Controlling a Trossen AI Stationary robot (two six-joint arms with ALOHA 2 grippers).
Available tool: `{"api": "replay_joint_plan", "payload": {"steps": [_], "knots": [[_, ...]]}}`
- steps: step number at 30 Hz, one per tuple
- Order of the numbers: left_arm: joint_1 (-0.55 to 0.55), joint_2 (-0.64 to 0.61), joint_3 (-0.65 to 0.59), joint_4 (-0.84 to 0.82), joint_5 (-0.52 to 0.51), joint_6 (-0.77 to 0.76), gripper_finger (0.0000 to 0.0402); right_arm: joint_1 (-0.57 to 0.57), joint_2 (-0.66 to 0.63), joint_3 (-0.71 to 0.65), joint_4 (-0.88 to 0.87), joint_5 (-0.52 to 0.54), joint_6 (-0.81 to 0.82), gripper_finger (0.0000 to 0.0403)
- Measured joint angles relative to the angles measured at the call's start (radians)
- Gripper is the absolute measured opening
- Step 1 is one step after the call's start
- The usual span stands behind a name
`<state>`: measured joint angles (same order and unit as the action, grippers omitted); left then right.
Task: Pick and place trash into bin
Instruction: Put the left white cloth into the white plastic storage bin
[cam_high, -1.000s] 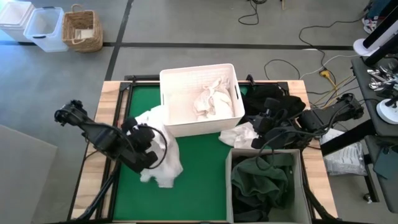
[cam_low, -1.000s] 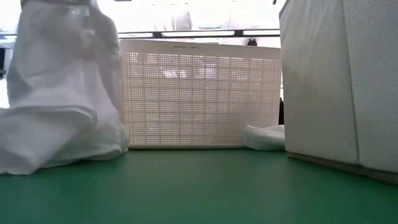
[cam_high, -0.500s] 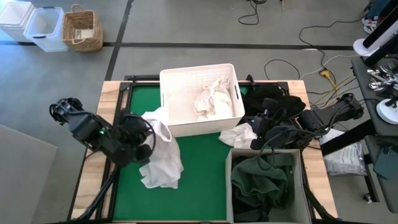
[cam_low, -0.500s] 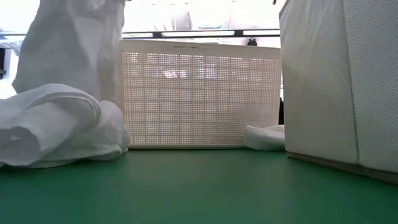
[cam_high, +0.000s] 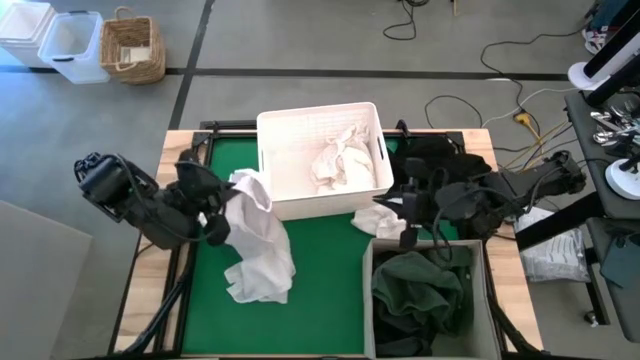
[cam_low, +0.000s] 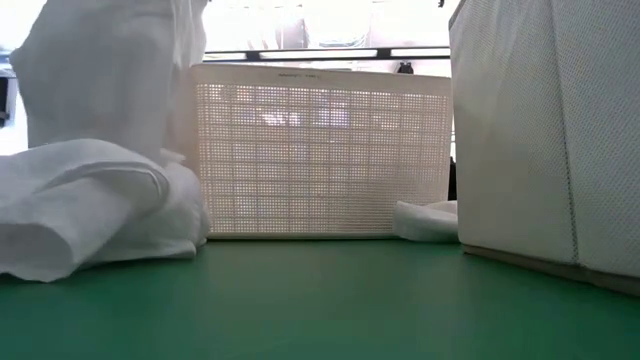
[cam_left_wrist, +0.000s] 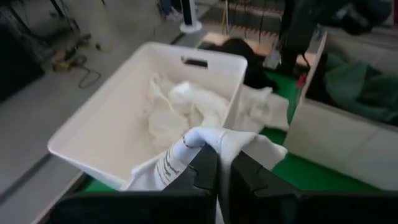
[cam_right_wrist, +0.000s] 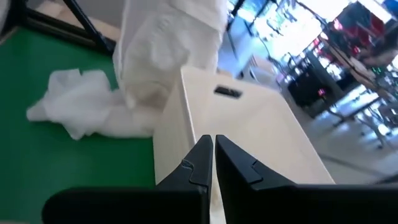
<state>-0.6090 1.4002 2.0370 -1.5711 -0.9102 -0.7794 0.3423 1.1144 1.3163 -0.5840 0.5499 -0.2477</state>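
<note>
White cloth, a sheet (cam_high: 258, 240), is pinched in the clenched left end effector (cam_high: 213, 215) and hung beside the white tub (cam_high: 322, 160), its tail trailing on the green worktop (cam_high: 320, 280), apparently so it can be swung over the rim. The right end effector (cam_high: 407, 205) is closed on nothing, moving near a second sheet (cam_high: 383, 218). Two containers are on the worktop: the tub and a grey bin (cam_high: 428, 290) holding green cloth (cam_high: 425, 285).

Soft matt white cloth sheet (cam_high: 258, 240), smooth white plastic tub (cam_high: 322, 158) with perforated grid walls, flat matt green table mat (cam_high: 320, 280), pale woven fabric bin (cam_low: 545, 130)
</note>
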Motion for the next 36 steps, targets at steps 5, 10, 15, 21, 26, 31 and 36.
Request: {"api": "replay_joint_plan", "payload": {"steps": [5,10,15,21,26,31,36], "knots": [[0.0,0.013,0.071,0.009,-0.056,0.065,0.0,-0.069,0.018,-0.001,0.112,-0.095,-0.089,0.0012],[0.0,0.032,0.144,0.027,-0.128,0.101,0.0,-0.122,0.049,-0.001,0.262,-0.187,-0.169,0.0012],[-0.001,0.06,0.195,0.029,-0.228,0.126,0.0,-0.152,0.108,-0.001,0.385,-0.222,-0.243,0.0016],[-0.001,0.09,0.221,0.033,-0.328,0.151,0.0,-0.168,0.199,-0.001,0.548,-0.221,-0.27,0.0075],[0.0,0.11,0.22,0.032,-0.44,0.165,0.0,-0.173,0.264,-0.001,0.693,-0.219,-0.265,0.0165],[0.003,0.134,0.22,0.031,-0.483,0.174,0.0,-0.173,0.345,-0.001,0.861,-0.219,-0.244,0.0256],[0.003,0.154,0.221,0.031,-0.496,0.181,0.0,-0.173,0.444,0.016,1.038,-0.218,-0.224,0.0325]]}}
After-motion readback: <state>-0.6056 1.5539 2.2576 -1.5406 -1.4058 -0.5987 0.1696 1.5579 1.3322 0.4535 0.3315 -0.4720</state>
